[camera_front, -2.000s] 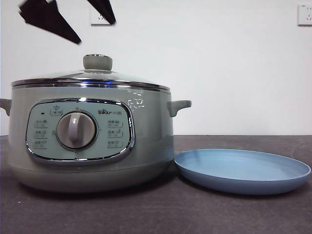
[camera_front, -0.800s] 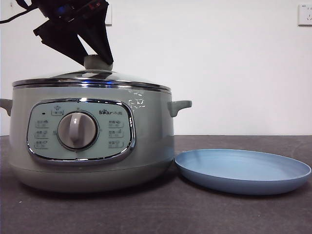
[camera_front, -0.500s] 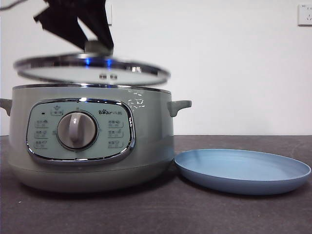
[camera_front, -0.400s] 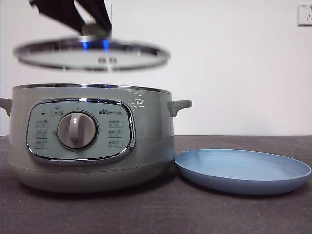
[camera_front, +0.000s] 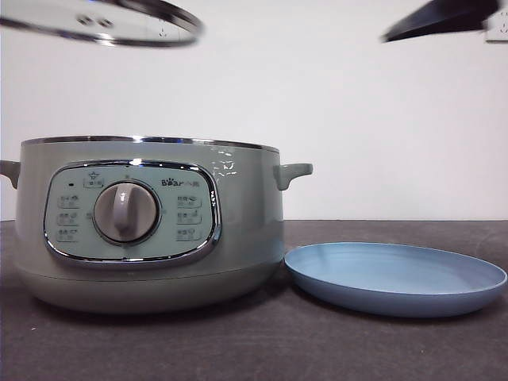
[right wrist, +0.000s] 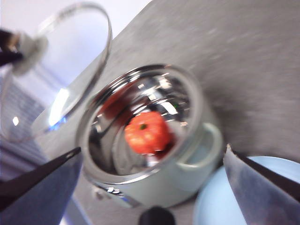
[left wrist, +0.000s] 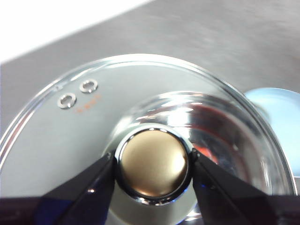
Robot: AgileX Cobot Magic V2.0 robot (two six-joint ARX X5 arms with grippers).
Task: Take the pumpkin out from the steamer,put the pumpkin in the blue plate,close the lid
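The sage-green steamer (camera_front: 151, 222) stands open on the left of the table. The orange-red pumpkin (right wrist: 146, 132) sits inside the steamer (right wrist: 187, 183); from the front it is hidden by the pot wall. My left gripper (left wrist: 151, 157) is shut on the knob (left wrist: 153, 171) of the glass lid (left wrist: 70, 136). It holds the lid (camera_front: 103, 20) tilted, high above the pot's left side. My right gripper (right wrist: 152, 149) hangs open well above the blue plate, seen as a black tip (camera_front: 444, 17) in the front view. The blue plate (camera_front: 394, 278) lies right of the steamer.
The steamer's side handle (camera_front: 292, 173) sticks out toward the plate. The dark tabletop (camera_front: 254, 349) runs across the front, with a white wall behind. A wall socket (camera_front: 497, 24) sits at the far upper right.
The lid has risen from just above the steamer rim to the picture's top left. The gripper holding it has left the front view. A black arm tip has come in at the top right.
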